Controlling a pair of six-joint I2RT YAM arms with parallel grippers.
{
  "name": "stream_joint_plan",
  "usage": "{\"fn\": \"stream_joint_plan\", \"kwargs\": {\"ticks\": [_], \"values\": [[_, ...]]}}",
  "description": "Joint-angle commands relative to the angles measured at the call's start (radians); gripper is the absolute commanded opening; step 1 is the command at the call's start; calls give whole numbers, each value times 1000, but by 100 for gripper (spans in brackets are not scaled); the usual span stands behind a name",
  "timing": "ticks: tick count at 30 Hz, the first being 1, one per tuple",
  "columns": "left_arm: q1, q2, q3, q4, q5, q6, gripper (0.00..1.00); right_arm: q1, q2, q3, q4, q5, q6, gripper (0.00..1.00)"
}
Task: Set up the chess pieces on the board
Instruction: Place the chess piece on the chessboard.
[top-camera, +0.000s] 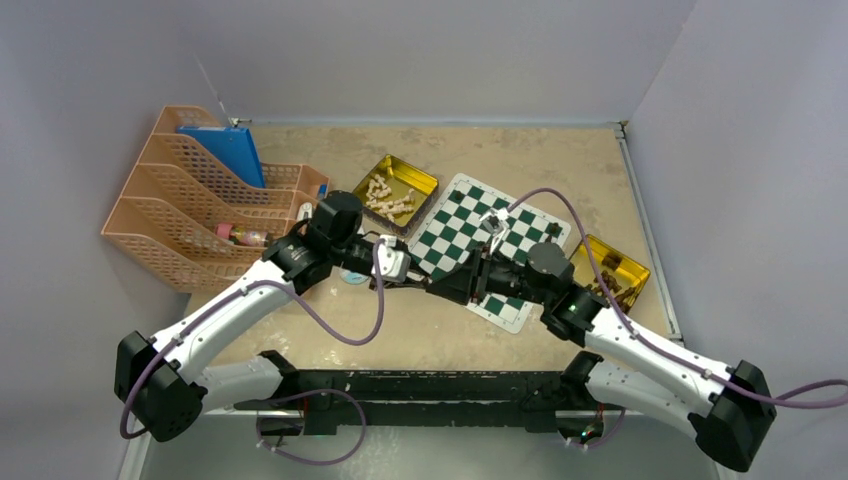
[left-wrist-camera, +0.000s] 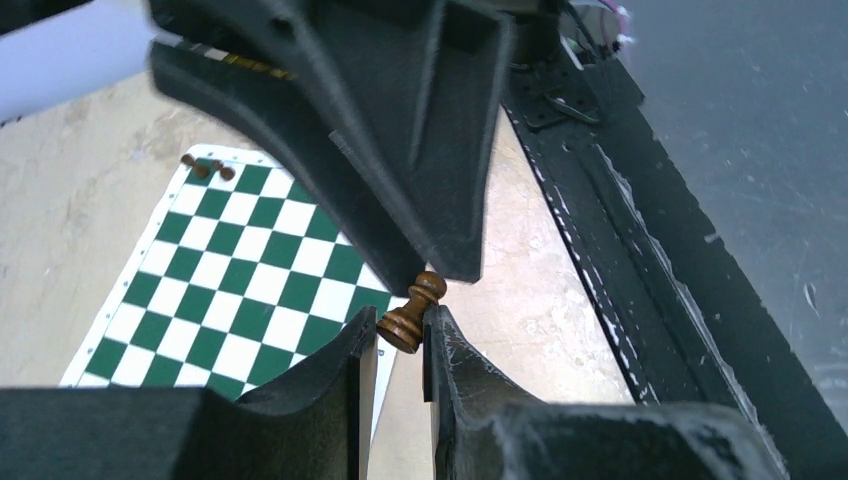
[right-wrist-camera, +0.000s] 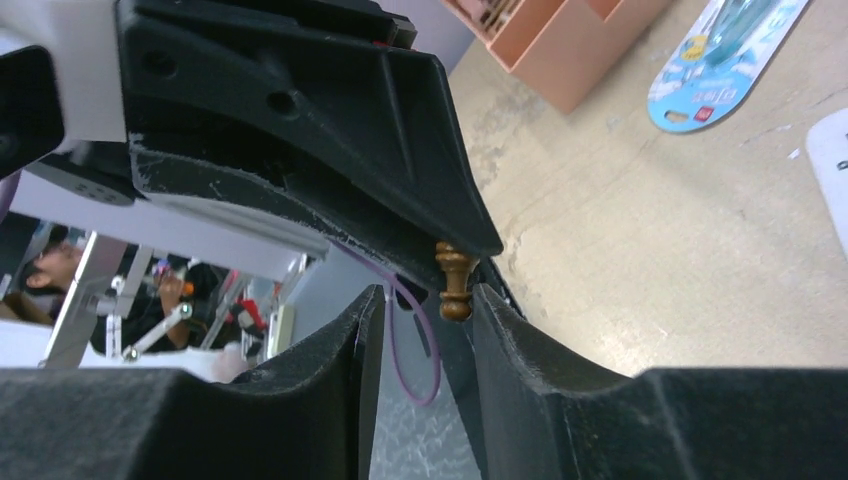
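Above table (top-camera: 560, 165): pawn (left-wrist-camera: 412, 310) in left gripper (left-wrist-camera: 400, 325)

A dark brown pawn (left-wrist-camera: 411, 313) hangs tilted above the table. Its base is pinched between the fingers of the left gripper (left-wrist-camera: 400, 332), and its round head sits between the parted fingers of the right gripper (right-wrist-camera: 425, 298), just beside the edge of the board (top-camera: 455, 228). The green-and-white checked mat lies flat and askew, with two dark pieces (left-wrist-camera: 208, 168) standing on the squares at one corner. Pale beige pieces (top-camera: 390, 198) are heaped in a gold tin (top-camera: 428, 182) to its left. More dark pieces (top-camera: 612, 282) sit in a second tin (top-camera: 632, 262) to its right.
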Motion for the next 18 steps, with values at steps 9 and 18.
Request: {"fn": "stream_joint_plan", "kwargs": {"ticks": [9,18], "values": [[1,-69,-103,549,-204,-682,0,0,-182,-53,157,279,83,38],[1,-80,-179,752,-290,-887,0,0,-131,-13,151,324,103,34]]}}
